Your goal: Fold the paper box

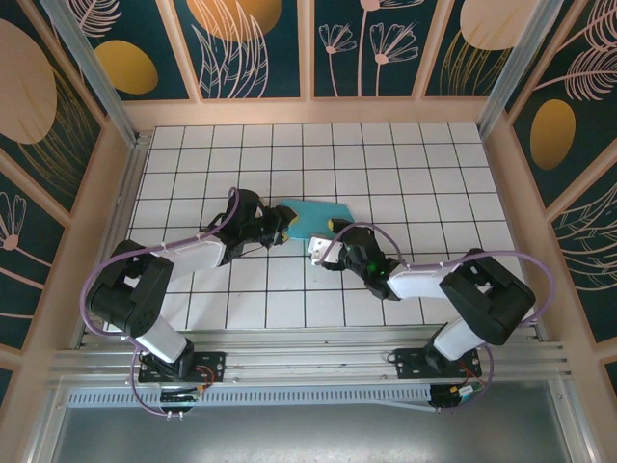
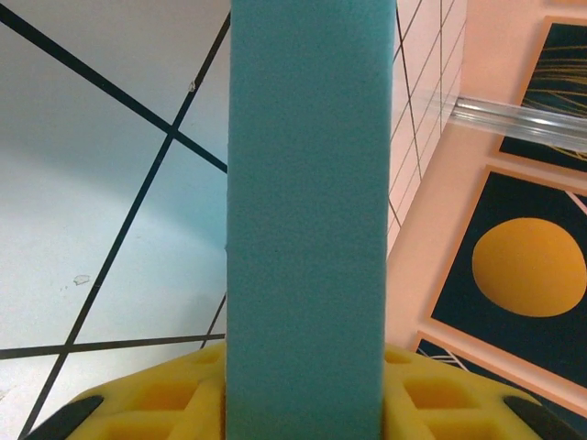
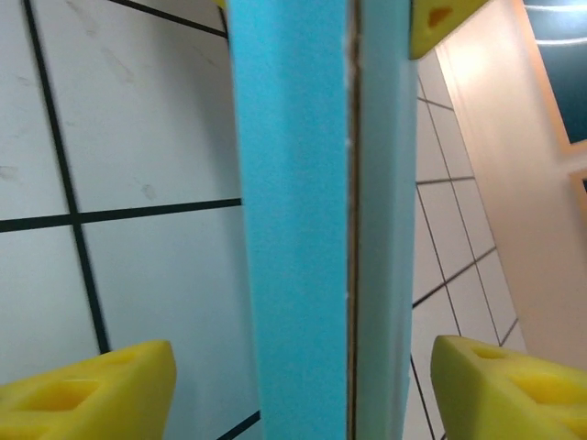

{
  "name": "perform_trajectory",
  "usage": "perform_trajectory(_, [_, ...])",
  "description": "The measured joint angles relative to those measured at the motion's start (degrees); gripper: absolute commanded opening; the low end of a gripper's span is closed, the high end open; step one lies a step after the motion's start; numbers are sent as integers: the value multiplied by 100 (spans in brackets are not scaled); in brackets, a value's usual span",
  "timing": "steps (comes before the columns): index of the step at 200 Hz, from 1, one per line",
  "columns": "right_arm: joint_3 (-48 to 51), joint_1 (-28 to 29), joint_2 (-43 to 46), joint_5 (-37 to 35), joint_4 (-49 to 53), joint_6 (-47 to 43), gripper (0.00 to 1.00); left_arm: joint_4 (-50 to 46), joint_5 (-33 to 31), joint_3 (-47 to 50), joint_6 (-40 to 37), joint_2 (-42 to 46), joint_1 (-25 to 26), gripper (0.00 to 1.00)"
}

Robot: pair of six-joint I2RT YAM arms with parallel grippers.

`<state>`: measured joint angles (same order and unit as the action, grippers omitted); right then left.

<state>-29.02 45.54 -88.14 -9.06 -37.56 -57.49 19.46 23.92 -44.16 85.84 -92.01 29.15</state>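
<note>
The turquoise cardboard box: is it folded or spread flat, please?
Folded: the turquoise cardboard box is one compact rectangle with a closed seam.

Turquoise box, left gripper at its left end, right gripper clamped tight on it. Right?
Not quite. In the right wrist view the right gripper is open: both yellow fingers stand clear of the box. The rest holds: turquoise, left gripper at its left end.
</note>
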Motion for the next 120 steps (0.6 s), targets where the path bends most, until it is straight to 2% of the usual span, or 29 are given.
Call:
perform_trajectory(58, [-11, 0, -275, -254, -448, -179, 48, 46, 4, 0, 238, 24, 0, 41])
perform_trajectory(90, [-20, 0, -243, -271, -428, -153, 46, 46, 2, 0, 284, 157, 0, 44])
perform_trajectory(120, [-22, 0, 57, -251, -144, -61, 45, 42, -57, 0, 280, 435, -42, 57])
